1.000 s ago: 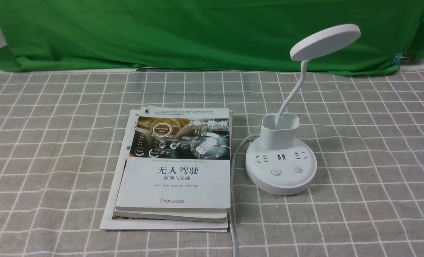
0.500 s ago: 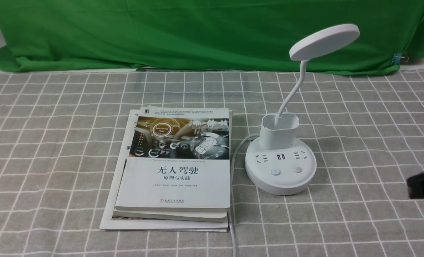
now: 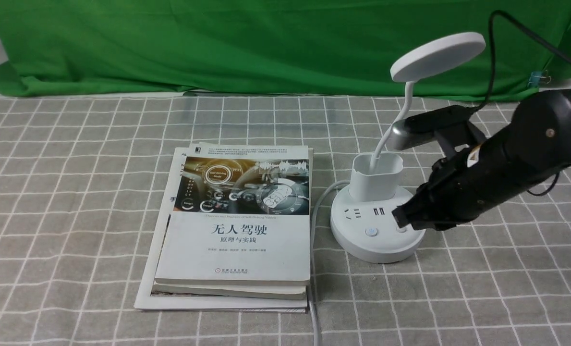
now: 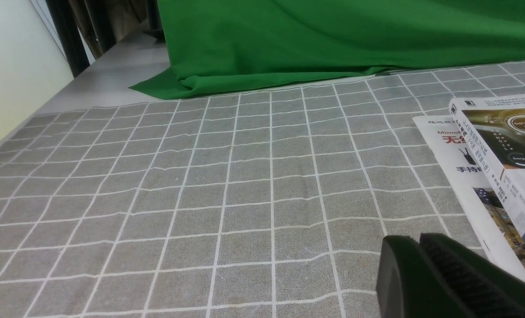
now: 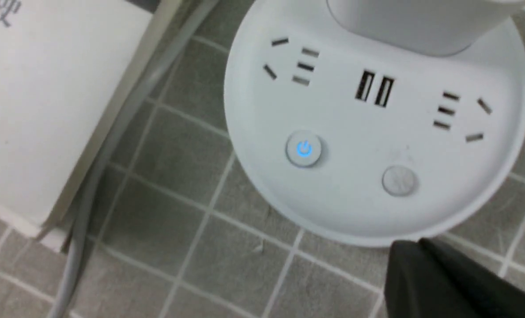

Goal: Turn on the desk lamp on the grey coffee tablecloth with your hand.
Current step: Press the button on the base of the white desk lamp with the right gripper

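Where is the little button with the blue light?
In the front view, the blue-lit button sits on the round base of the desk lamp, on the robot's right side, between the stack of books and the plain button.

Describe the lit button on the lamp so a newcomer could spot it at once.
On the grey coffee tablecloth, right of the stacked books, stands the white desk lamp. Its round base carries two buttons. The lit button, nearer the books, glows with a blue power symbol; the plain button beside it shows none.
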